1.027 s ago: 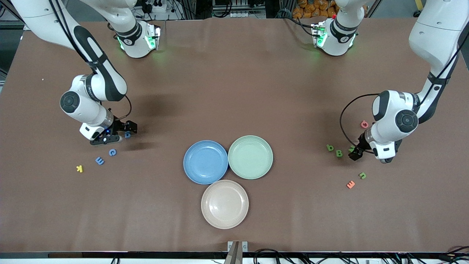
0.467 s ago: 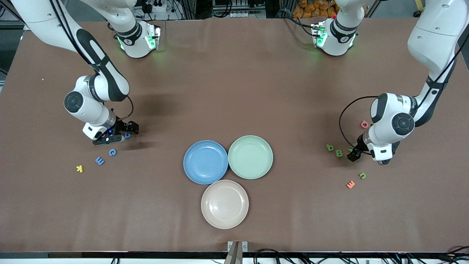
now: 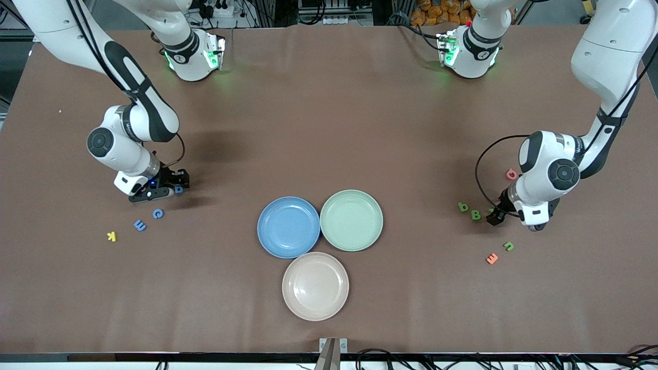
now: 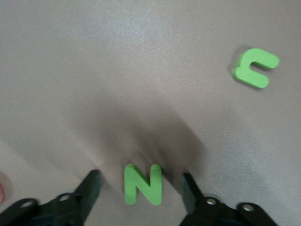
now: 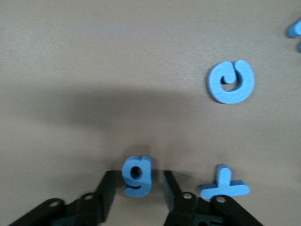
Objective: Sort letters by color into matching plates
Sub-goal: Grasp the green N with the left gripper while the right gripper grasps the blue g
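Letters all lie on the desk (image 3: 329, 103); none is in a plate yet, so the sorting is at its first pick on both sides. The blue plate (image 3: 288, 226), green plate (image 3: 351, 220) and beige plate (image 3: 315, 285) sit touching in a cluster at the desk's middle, nearer the front camera than the arm bases.

Right gripper (image 5: 137, 181) is down at the desk toward the right arm's end, fingers partly open and straddling a blue g (image 5: 137, 175), not visibly pinching it. Left gripper (image 4: 141, 186) is down toward the left arm's end, fingers wide apart around a green N (image 4: 143, 183), with clear gaps on both sides.

The front view gives the layout: a blue C (image 3: 158, 213), blue E (image 3: 139, 225) and yellow K (image 3: 111, 236) near the right gripper; a green b (image 3: 463, 207), green B (image 3: 476, 215), a green hooked letter (image 3: 508, 245), an orange E (image 3: 492, 258) and a pink letter (image 3: 511, 174) near the left gripper. It hides the N and the finger gaps, which only the wrist views show. The right wrist view also reveals a blue t (image 5: 225, 186) just beside the g, which the front view does not show.
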Tool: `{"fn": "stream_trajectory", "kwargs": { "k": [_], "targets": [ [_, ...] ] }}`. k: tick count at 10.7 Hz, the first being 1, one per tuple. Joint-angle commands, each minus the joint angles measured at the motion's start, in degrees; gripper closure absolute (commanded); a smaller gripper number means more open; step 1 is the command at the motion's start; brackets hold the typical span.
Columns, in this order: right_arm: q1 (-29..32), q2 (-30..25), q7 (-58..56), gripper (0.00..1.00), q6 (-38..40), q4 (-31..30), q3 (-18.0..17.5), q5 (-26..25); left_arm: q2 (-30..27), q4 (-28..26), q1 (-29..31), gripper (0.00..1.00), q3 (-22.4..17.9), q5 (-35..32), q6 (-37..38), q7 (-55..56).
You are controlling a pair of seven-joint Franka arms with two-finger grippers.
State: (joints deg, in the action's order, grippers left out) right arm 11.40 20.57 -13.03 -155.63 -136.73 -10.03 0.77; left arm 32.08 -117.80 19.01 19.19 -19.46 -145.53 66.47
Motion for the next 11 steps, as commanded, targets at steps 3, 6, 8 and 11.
{"fn": "stream_trajectory", "kwargs": {
  "k": [3, 6, 8, 11],
  "targets": [
    [2.66, 0.26, -1.65, 0.69, -2.13, -1.70, -0.96, -0.85, 0.53, 0.64, -0.29, 1.00, -0.20, -2.33, 0.24, 2.35],
    [2.48, 1.05, -1.65, 0.76, -3.01, -1.70, -0.96, -0.85, -0.09, 1.51, -1.34, 1.00, -0.11, -2.33, 0.24, 1.82],
    [2.40, 1.05, -1.56, 0.81, -3.01, -1.53, -0.96, -0.85, -0.70, 3.27, -3.00, 1.00, 0.06, -2.33, 0.33, 1.82],
    [2.31, 0.70, -1.12, 0.84, -2.66, -0.91, -1.48, -0.77, -1.85, 8.79, -4.85, 1.00, 2.16, -2.25, 6.46, 1.82]
  ]
}}
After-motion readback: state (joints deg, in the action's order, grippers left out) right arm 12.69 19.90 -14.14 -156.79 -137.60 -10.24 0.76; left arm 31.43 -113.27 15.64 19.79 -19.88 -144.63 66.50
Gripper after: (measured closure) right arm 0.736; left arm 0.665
